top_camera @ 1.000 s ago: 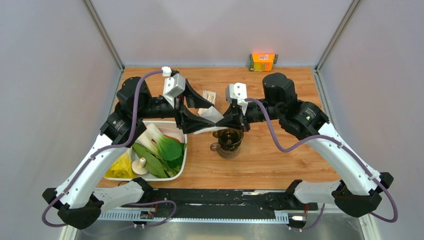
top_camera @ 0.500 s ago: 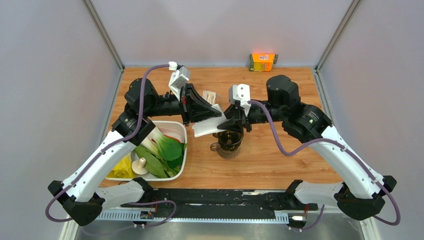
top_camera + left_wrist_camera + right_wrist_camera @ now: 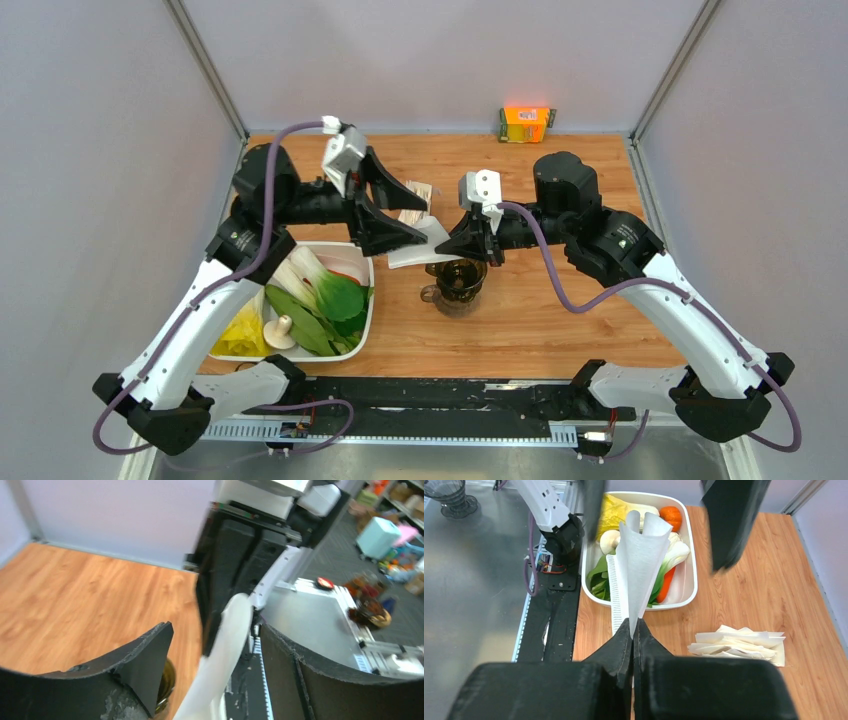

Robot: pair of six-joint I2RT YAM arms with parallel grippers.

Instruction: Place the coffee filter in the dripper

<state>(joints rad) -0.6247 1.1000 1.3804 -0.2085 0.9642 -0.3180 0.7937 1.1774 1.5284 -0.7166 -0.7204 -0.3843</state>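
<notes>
Above the table [image 3: 560, 330], the right gripper [image 3: 633, 622] pinches the filter [image 3: 639, 565] by its tip, holding it well above the dripper's height; the left gripper [image 3: 216, 630] stands spread, fingers straddling the filter's wide end.

Looks like a robotics lab rather than a home kitchen. Shows it in a wooden bench [image 3: 560, 330] walled by plain grey panels [image 3: 100, 150] on aluminium posts [image 3: 208, 70], cabled robot arms [image 3: 690, 310] bolted to a black rail [image 3: 450, 395], and, outside the cell, a steel surface [image 3: 474, 580] and blurred stored boxes [image 3: 380, 535].
</notes>
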